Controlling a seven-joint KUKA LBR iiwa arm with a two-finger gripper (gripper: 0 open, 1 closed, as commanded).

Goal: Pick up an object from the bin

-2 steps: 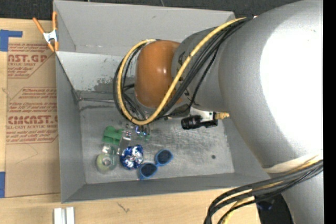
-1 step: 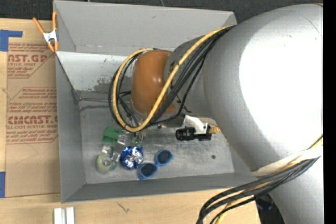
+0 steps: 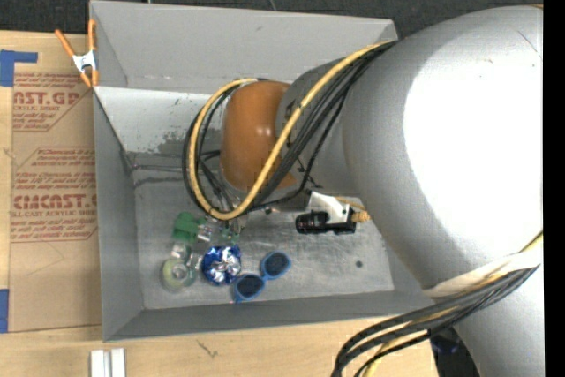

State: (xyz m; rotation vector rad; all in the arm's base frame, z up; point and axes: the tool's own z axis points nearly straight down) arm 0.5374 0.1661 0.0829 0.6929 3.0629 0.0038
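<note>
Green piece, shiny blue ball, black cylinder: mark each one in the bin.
green piece [image 3: 185, 228], camera view, its middle.
shiny blue ball [image 3: 221, 264], camera view, its middle.
black cylinder [image 3: 323, 223], camera view, its barrel.

1 overhead camera, angled down into bin [image 3: 115, 190]

Arm w/ orange cover [image 3: 252, 132] down in grey bin [image 3: 115, 190].
Gripper [image 3: 221, 231] just beside green piece [image 3: 185, 227]; blue foil ball [image 3: 221, 264], blue sunglasses [image 3: 275, 265], clear roll [image 3: 179, 273] nr front wall; black-white item [image 3: 327, 221] apart, view-right.
</note>
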